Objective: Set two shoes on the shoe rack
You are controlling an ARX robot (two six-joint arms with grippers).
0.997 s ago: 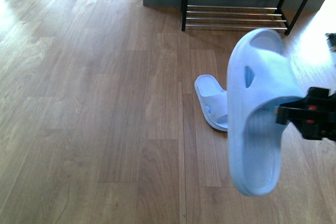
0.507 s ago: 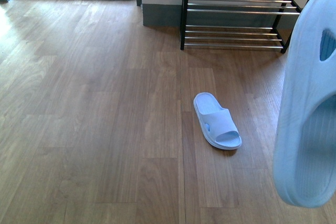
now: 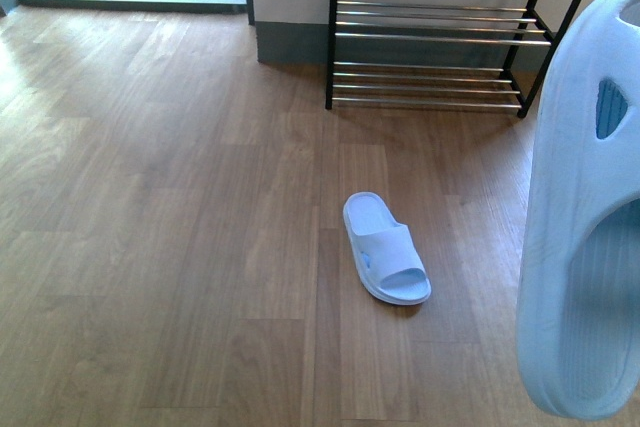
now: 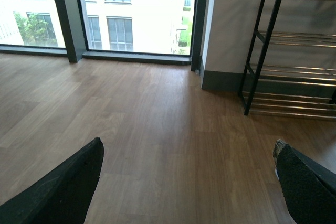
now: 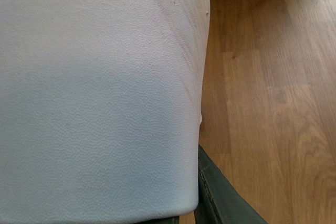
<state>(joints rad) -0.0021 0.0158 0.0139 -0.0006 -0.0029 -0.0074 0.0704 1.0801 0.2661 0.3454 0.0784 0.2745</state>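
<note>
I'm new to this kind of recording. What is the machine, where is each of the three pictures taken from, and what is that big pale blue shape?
It is a robot with two arms, each ending in a gripper. The front view comes from a camera on its body. In it, the held sandal, pale blue, hangs close to the lens. A second sandal lies on the wooden floor, and the shoe rack stands behind it. The left wrist view shows the left gripper open and empty, with its black fingers apart. The right wrist view is almost filled by the held sandal, which the right gripper clamps.
</note>
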